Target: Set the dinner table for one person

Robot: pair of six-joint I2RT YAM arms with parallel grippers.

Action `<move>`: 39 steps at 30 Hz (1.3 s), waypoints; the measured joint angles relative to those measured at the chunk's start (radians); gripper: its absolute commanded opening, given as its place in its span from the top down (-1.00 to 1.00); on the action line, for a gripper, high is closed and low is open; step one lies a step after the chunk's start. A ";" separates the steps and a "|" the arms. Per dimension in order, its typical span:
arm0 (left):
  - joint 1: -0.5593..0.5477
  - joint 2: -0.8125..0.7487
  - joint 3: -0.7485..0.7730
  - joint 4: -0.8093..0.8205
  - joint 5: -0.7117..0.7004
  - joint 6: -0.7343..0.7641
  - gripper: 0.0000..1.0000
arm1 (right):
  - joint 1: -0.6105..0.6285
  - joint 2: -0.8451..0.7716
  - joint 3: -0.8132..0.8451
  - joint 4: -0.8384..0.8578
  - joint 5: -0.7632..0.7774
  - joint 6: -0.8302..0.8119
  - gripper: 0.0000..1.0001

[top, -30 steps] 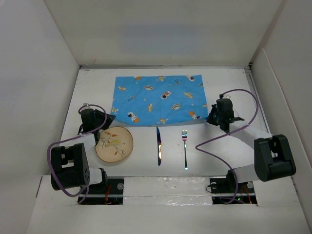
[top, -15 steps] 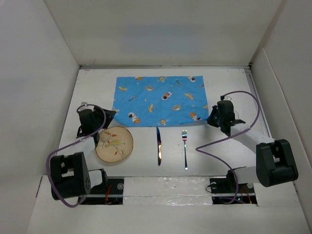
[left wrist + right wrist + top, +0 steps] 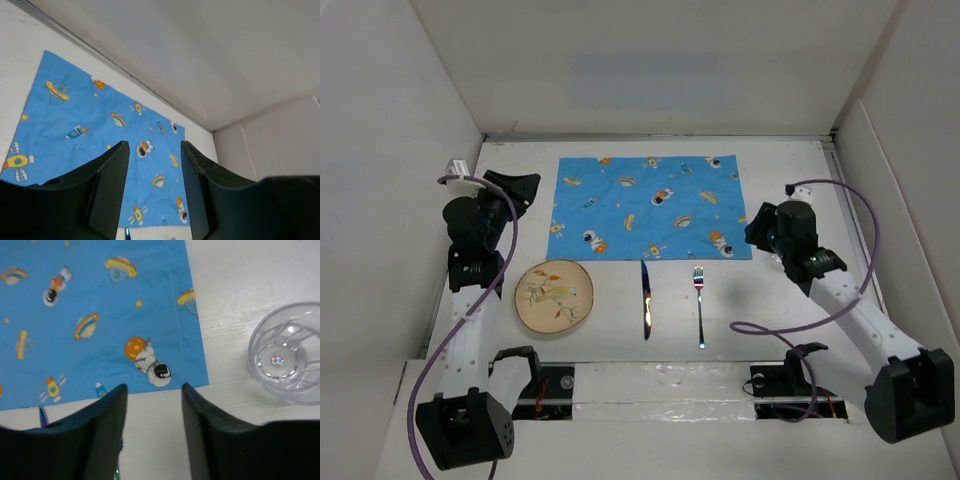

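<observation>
The dinner table [image 3: 790,160] is a white tabletop with a blue cartoon-print placemat [image 3: 645,205] lying flat at its middle. In front of the mat lie a round patterned plate [image 3: 554,296], a knife [image 3: 646,298] and a fork [image 3: 700,305]. My left gripper [image 3: 523,187] hangs open and empty, raised beside the mat's left edge; its wrist view looks across the mat [image 3: 100,125] between the fingers [image 3: 152,147]. My right gripper [image 3: 756,232] is open and empty just off the mat's near right corner [image 3: 190,375]. A clear glass [image 3: 287,354] stands to its right.
Upright white panels [image 3: 420,150] wall in the table on the left, back and right. The right arm's cable [image 3: 865,215] loops over the table's right side. Both arm bases [image 3: 650,385] sit at the near edge.
Both grippers have opened. The left arm has risen and swung back from the mat's near left corner to its far left side. The right arm has stretched out, staying at the near right corner.
</observation>
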 measured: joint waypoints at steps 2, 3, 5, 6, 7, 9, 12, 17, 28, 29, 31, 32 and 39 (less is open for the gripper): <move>0.000 -0.016 0.012 -0.032 0.050 0.034 0.32 | 0.005 -0.066 0.031 -0.026 0.035 -0.010 0.96; 0.000 -0.023 0.016 -0.053 0.081 0.055 0.52 | 0.007 -0.100 0.043 -0.036 0.061 -0.014 1.00; 0.000 -0.043 0.021 -0.106 0.137 0.098 0.85 | 0.006 -0.169 0.058 -0.046 0.134 -0.010 1.00; 0.000 -0.061 0.020 -0.139 0.161 0.119 1.00 | 0.000 -0.200 0.058 -0.050 0.170 -0.010 1.00; 0.000 -0.085 0.018 -0.168 0.180 0.139 1.00 | -0.010 -0.227 0.058 -0.060 0.208 -0.008 1.00; 0.000 -0.161 -0.009 -0.198 0.204 0.177 1.00 | -0.042 -0.254 0.058 -0.077 0.264 0.001 0.68; -0.017 -0.278 -0.043 -0.280 0.198 0.247 0.97 | -0.118 -0.244 0.058 -0.087 0.310 0.013 0.24; -0.118 -0.321 -0.046 -0.367 0.167 0.346 0.37 | -0.190 -0.146 0.062 -0.107 0.226 0.010 0.83; -0.159 -0.328 -0.046 -0.446 0.160 0.414 0.27 | -0.119 -0.277 -0.001 -0.209 0.213 0.017 -0.33; -0.159 -0.328 -0.046 -0.445 0.166 0.414 0.27 | -0.153 -0.298 -0.012 -0.208 0.232 0.019 -0.35; -0.159 -0.327 -0.046 -0.444 0.177 0.415 0.27 | -0.223 -0.288 -0.013 -0.190 0.255 0.023 -0.35; -0.159 -0.327 -0.046 -0.444 0.183 0.415 0.27 | -0.255 -0.254 -0.007 -0.182 0.256 0.025 -0.35; -0.159 -0.327 -0.046 -0.445 0.189 0.416 0.27 | -0.304 0.058 0.031 -0.156 0.213 0.021 -0.28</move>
